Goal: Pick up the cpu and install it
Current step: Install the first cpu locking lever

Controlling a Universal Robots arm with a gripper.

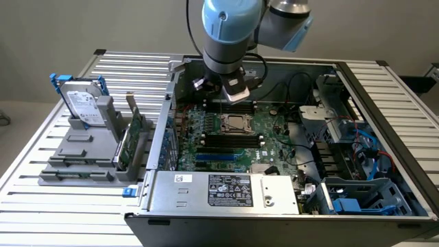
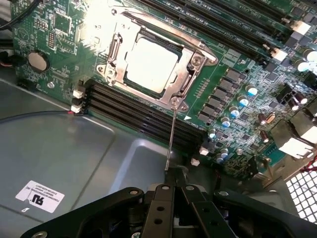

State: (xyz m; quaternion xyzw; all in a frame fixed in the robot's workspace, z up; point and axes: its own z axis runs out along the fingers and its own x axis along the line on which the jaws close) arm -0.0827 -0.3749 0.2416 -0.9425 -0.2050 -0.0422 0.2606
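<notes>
An open computer case [image 1: 274,221] is being supported by a slatted metal table [image 1: 41,216]. A green motherboard [image 1: 274,149] is being housed in the case, and a grey power supply [image 1: 274,193] is being carried along its near edge.

The cpu [image 2: 151,64] is being held flat in the motherboard's socket [image 2: 190,74], silver top upward, with the socket's metal frame lying around its edges. Rows of black memory slots [image 2: 143,116] are being shown just beside the socket.

Above the motherboard, just behind the socket in the exterior view, the gripper [image 1: 237,96] is being hung from the arm. In the wrist view the gripper [image 2: 174,184] is being shown with its fingers pressed together and no gap between them. A thin metal lever [image 2: 171,139] is being run from the socket's corner to the fingertips; whether it is being pinched cannot be told.

On the exterior view's left, outside the case, a grey rack [image 1: 75,154] is being used to hold a hard drive [image 1: 86,105] with a white label and blue brackets, and an upright green circuit card [image 1: 130,139].

A black-and-white label [image 1: 230,190] is being carried by the power supply, its print too small to read. On the case's inner side wall a white sticker [image 2: 39,197] is being shown with a bold "RU"-like mark; the rest cannot be read.
</notes>
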